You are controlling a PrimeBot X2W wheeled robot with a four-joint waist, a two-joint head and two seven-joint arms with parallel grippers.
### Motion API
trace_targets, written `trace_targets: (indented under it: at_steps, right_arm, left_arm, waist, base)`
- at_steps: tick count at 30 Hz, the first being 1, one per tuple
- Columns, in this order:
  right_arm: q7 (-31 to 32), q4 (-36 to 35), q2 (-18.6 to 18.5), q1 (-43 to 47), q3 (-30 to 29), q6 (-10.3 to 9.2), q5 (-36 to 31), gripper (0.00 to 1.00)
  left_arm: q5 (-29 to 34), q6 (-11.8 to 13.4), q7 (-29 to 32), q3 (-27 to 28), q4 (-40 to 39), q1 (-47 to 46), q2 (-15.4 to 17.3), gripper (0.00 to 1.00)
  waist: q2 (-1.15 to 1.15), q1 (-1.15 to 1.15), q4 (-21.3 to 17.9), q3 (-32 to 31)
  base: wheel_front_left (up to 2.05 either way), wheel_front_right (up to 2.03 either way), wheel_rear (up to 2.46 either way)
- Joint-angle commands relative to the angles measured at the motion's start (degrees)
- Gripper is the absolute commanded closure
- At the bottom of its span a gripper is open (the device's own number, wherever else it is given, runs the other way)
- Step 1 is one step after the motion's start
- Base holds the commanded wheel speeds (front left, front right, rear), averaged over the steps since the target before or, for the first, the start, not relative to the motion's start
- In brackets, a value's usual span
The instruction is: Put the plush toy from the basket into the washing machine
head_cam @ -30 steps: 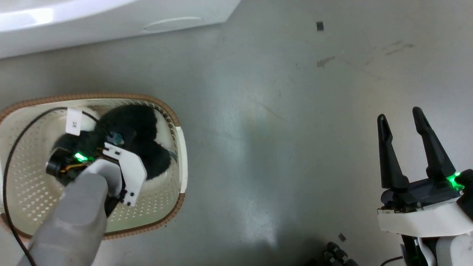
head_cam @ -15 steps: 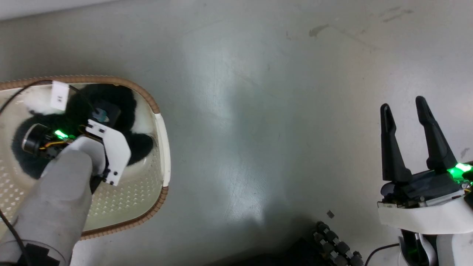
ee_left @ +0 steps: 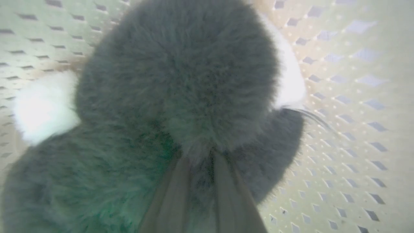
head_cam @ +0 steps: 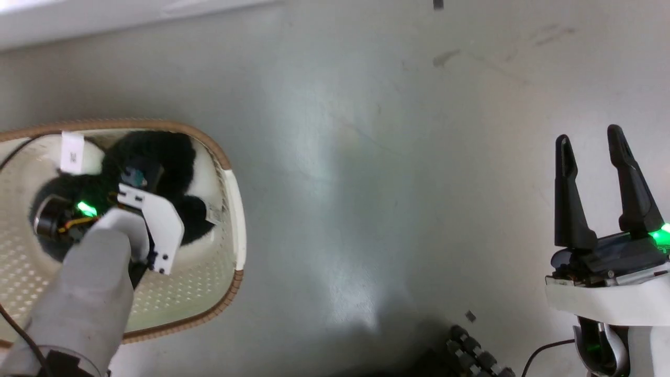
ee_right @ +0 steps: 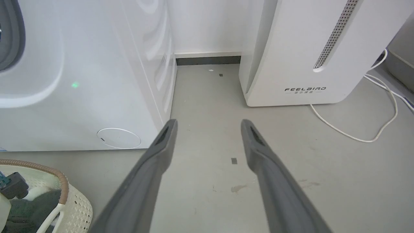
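1. The left gripper [ee_left: 200, 158] is sitting deep in the basket [ee_left: 355, 129], and its jaws are squeezing narrow on a tuft of black fur on the plush toy [ee_left: 181, 64]. It's looking like a proper grip to me, though it may be catching mostly fluff.
2. The toy is lying inside the basket against the perforated wall, with white patches poking out on either side. I'm reading this as the grab step, with the lift not yet done.
3. The next move is calling for a straight pull up past the brown rim, then a swing over to the washing machine [ee_right: 81, 64]. The toy is floppy, so I'm guessing it could sag or slip out.
4. The right gripper [head_cam: 587, 133] is hovering over the bare floor [head_cam: 366, 183], well apart from the basket. Its jaws are standing wide and holding nothing.
5. The left wrist view is showing the pinch itself, while in the head view the white wrist housing is covering it. The right wrist view is giving the washer's front and a grey edge of its opening, plus the FEELBIRD appliance [ee_right: 307, 48] and a white cable [ee_right: 339, 129].
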Motion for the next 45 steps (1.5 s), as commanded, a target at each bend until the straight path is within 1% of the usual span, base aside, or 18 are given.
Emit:
trace_targets:
  at_steps: [1, 10, 14, 18, 21, 26, 27, 30, 32, 33, 38, 42, 45]
  right_arm:
    - [-0.27, 0.32, -0.01, -0.72, -0.31, -0.05, -0.50, 0.00]
    - [-0.27, 2.13, -0.01, 1.09, -1.64, -0.05, -2.51, 0.00]
    - [-0.27, 2.76, -0.01, 2.21, -2.01, -0.05, -3.79, 0.00]
    - [-0.27, 2.99, -0.01, 3.11, -2.51, -0.05, -4.56, 0.00]
    - [-0.27, 3.18, -0.01, 4.02, -3.05, -0.05, -5.24, 0.00]
    - [-0.27, 3.51, -0.01, 5.40, -3.54, -0.05, -6.18, 0.00]
    - [-0.27, 3.54, -0.01, 5.98, -3.74, -0.05, -6.39, 0.00]
    - [-0.27, 3.57, -0.01, 6.94, -3.98, -0.05, -6.65, 0.00]
    - [-0.27, 3.54, -0.01, 7.40, -4.11, -0.05, -6.71, 0.00]
    - [-0.27, 3.54, -0.01, 7.40, -4.11, -0.05, -6.71, 0.00]
    - [-0.27, 3.10, -0.01, 8.04, -4.02, -0.05, -6.73, 0.00]
    - [-0.27, 2.52, -0.01, 8.04, -3.96, -0.05, -6.72, 0.00]
    - [-0.27, 2.18, -0.01, 7.66, -3.96, -0.05, -6.78, 0.00]
  left_arm:
    - [-0.65, 0.46, -1.39, 0.40, 0.77, 1.52, 0.05, 1.00]
    - [-3.48, 0.35, -9.08, 1.73, 1.08, 6.82, -3.24, 1.00]
    - [-4.14, 1.13, -12.46, 2.13, 0.11, 8.80, -4.79, 1.00]
    - [-5.31, 1.36, -13.59, 3.25, -1.50, 10.57, -5.67, 1.00]
    - [-5.64, 1.68, -13.95, 3.99, -4.38, 12.37, -6.00, 1.00]
    - [-4.82, 3.40, -14.00, 6.23, -14.14, 17.06, -5.25, 1.00]
    - [-4.11, 4.12, -14.01, 7.15, -18.09, 19.16, -4.93, 1.00]
    - [-2.98, 5.16, -14.01, 9.04, -24.65, 22.37, -4.46, 1.00]
    - [-1.92, 5.93, -14.02, 10.44, -29.33, 24.35, -4.04, 1.00]
    - [-1.92, 5.93, -14.02, 10.44, -29.33, 24.35, -4.04, 1.00]
    - [1.13, 7.68, -14.02, 14.73, -41.89, 28.31, -2.56, 1.00]
    - [3.23, 6.91, -14.02, 17.73, -51.02, 29.62, -0.98, 1.00]
    - [4.47, 6.91, -14.02, 20.73, -56.68, 28.90, 0.34, 1.00]
  waist:
    - [0.00, 0.00, 1.38, -3.39]
    - [0.00, 0.00, 4.41, -14.01]
    - [0.00, 0.00, 6.31, -18.75]
    - [0.00, 0.00, 7.76, -21.73]
    - [0.00, 0.00, 9.22, -24.28]
    - [0.00, 0.00, 11.23, -28.03]
    - [0.00, 0.00, 11.91, -29.42]
    - [0.00, 0.00, 12.69, -31.28]
    - [0.00, 0.00, 13.03, -32.27]
    - [0.00, 0.00, 13.03, -32.27]
    - [0.00, 0.00, 13.24, -33.16]
    - [0.00, 0.00, 12.87, -32.16]
    - [0.00, 0.00, 12.24, -30.60]
  base:
    - [0.00, 0.00, 0.00]
    - [0.00, 0.00, 0.00]
    - [0.00, 0.00, 0.00]
    - [0.00, 0.00, 0.00]
    - [0.00, 0.00, 0.00]
    - [0.00, 0.00, 0.00]
    - [0.00, 0.00, 0.00]
    - [0.00, 0.00, 0.00]
    - [0.00, 0.00, 0.00]
    - [0.00, 0.00, 0.00]
    - [0.00, 0.00, 0.00]
    - [0.00, 0.00, 0.00]
    - [0.00, 0.00, 0.00]
